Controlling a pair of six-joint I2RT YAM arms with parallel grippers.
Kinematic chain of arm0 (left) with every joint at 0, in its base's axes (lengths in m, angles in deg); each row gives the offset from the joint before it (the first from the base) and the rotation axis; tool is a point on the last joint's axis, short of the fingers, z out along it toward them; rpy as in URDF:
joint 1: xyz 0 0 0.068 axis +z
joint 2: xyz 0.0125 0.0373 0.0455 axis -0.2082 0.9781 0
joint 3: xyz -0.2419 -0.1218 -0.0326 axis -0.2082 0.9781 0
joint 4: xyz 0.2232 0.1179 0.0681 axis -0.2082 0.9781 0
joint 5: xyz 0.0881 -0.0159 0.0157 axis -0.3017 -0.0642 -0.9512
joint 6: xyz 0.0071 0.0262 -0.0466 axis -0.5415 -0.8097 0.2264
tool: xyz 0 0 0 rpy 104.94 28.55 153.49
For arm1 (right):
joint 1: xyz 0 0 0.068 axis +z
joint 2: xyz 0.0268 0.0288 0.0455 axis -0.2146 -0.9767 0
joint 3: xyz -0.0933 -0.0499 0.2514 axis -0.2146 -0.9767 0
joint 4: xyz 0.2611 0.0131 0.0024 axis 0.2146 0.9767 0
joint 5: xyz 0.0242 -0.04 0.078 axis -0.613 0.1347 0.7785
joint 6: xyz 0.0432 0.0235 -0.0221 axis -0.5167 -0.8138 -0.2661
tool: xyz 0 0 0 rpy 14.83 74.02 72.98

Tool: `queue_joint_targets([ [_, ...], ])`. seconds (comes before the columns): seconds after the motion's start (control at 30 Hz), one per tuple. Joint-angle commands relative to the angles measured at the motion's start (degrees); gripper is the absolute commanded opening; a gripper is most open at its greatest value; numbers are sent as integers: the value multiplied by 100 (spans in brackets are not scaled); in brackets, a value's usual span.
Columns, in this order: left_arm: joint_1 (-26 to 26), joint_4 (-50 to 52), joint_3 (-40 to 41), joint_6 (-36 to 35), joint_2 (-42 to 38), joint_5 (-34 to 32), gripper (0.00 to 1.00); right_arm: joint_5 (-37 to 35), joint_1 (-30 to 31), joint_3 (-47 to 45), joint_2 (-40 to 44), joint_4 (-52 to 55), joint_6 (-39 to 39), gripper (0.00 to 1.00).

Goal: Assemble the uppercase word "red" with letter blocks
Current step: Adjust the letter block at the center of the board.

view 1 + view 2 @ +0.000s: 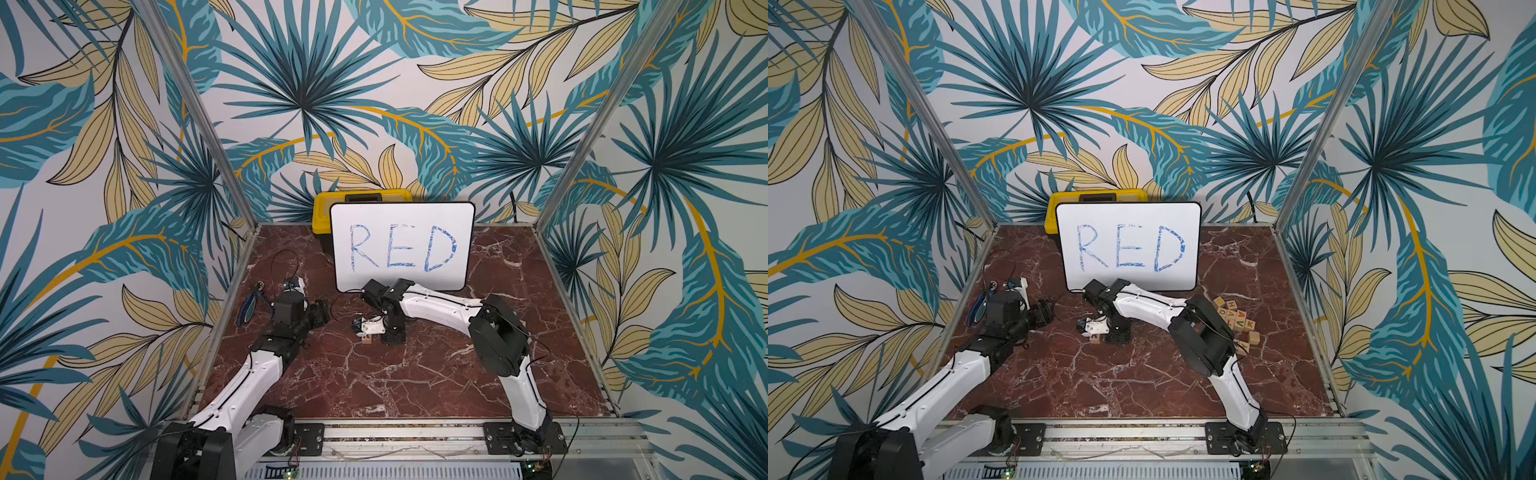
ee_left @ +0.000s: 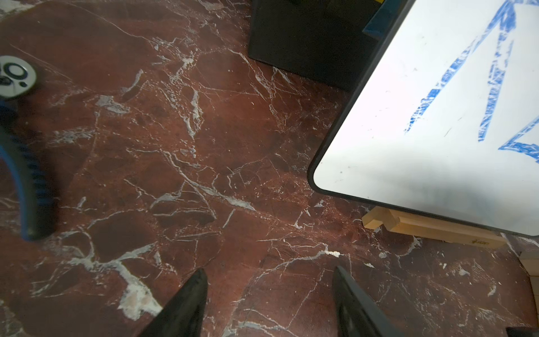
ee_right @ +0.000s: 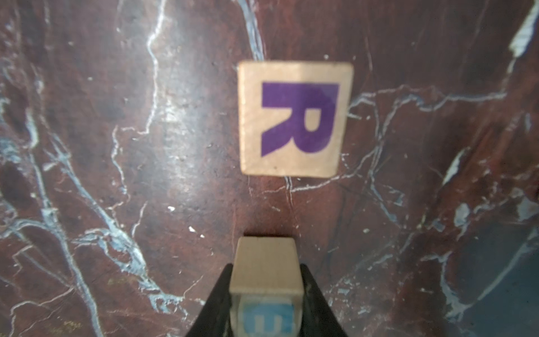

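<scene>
A light-wood letter block with a dark purple R (image 3: 294,116) lies face up on the marble table, and it shows small beside my right wrist in both top views (image 1: 367,339) (image 1: 1095,339). My right gripper (image 3: 266,271) points down just short of it, shut on another wooden letter block (image 3: 265,262). Its near face carries what looks like an E, tinted blue in this view. That held block is hidden in both top views under the right gripper (image 1: 392,334). My left gripper (image 2: 268,272) hovers over bare marble at the left (image 1: 320,313), open, with nothing between its fingers.
A white board with blue handwritten RED (image 1: 402,245) leans on a wooden stand (image 2: 431,227) at the back, with a yellow toolbox (image 1: 361,197) behind it. Blue-handled pliers (image 1: 249,307) lie at the left edge. A pile of other letter cubes (image 1: 1237,320) sits behind the right arm.
</scene>
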Motion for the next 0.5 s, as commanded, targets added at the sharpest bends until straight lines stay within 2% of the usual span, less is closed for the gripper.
queue_joint_targets([
  [0.0, 65, 31, 79, 9, -47, 56, 69, -25, -25, 101, -81, 70, 140, 20],
  [0.47, 109, 31, 52, -18, -12, 149, 69, -66, -78, 171, -196, -84, 178, 20],
])
